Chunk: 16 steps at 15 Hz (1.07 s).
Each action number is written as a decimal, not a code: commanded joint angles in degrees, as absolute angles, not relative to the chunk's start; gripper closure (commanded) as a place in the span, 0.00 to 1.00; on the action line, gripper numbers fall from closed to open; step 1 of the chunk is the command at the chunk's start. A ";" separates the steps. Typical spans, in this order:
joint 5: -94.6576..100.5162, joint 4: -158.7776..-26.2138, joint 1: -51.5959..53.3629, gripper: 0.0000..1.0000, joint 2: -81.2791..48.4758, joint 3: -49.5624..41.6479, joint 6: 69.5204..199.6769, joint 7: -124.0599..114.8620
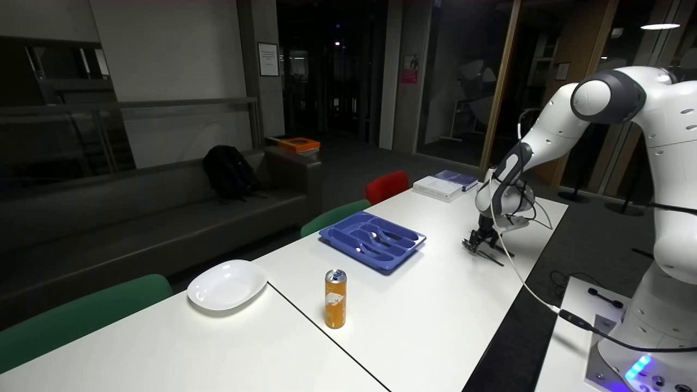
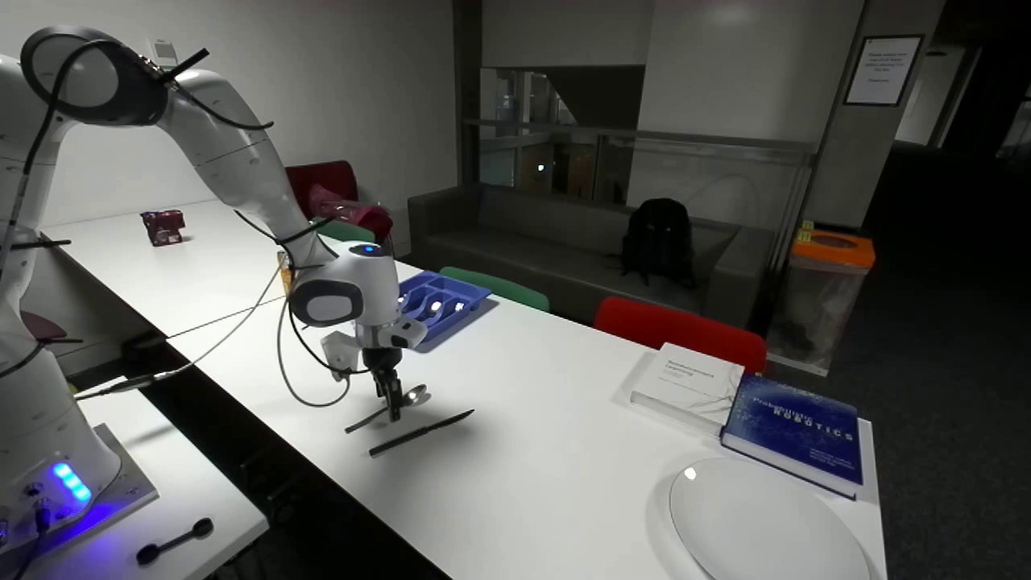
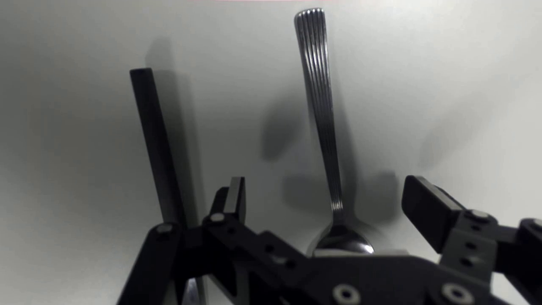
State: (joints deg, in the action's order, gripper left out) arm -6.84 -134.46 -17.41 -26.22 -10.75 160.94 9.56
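Just over spoon (image 3: 325, 123) — end effector (image 3: 325, 186).

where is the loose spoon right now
In the wrist view, the spoon lies on the white table, right of the black-handled knife, seen between the jaws of the open gripper.

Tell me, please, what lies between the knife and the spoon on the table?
In the wrist view, only bare, shadowed table lies between the spoon and the knife; one finger of the open tool shows in front of it.
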 commanded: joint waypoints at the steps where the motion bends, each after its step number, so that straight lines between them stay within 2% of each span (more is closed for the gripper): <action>1: -5.87 -136.96 -18.31 0.00 -24.46 -10.39 163.05 9.45; 14: -5.90 -136.55 -18.53 0.00 -25.07 -10.11 162.43 9.82; 16: -5.95 -136.52 -18.66 0.07 -25.11 -10.04 162.39 9.97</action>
